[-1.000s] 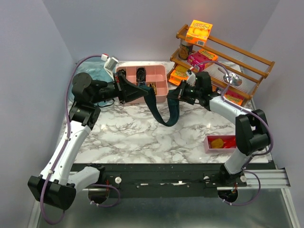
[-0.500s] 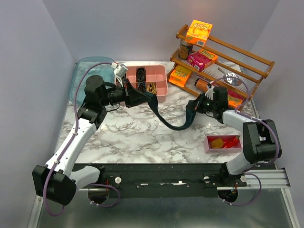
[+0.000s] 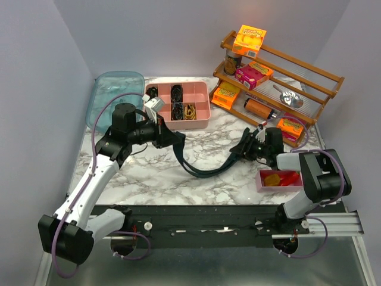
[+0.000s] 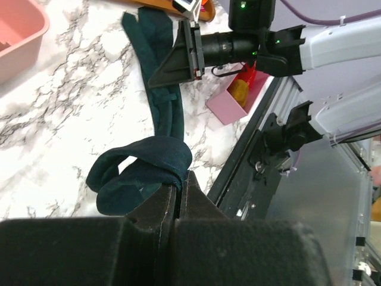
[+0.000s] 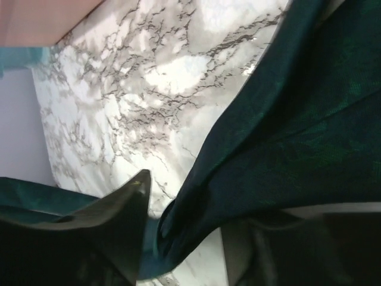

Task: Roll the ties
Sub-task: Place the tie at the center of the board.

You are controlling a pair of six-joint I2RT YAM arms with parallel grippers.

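Your left gripper (image 4: 178, 192) is clamped on a bunched loop of the tie (image 4: 164, 113); beyond it the cloth sags onto the counter (image 3: 149, 173). Right gripper (image 3: 237, 154) stands parted, tie loose between, so lay it flat before you wind.

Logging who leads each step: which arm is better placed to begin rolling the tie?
Probably left. Its tool is shut on one end of the tie, with fabric looped at its tips; the right tool stands open, the tie only lying loose between its jaws.
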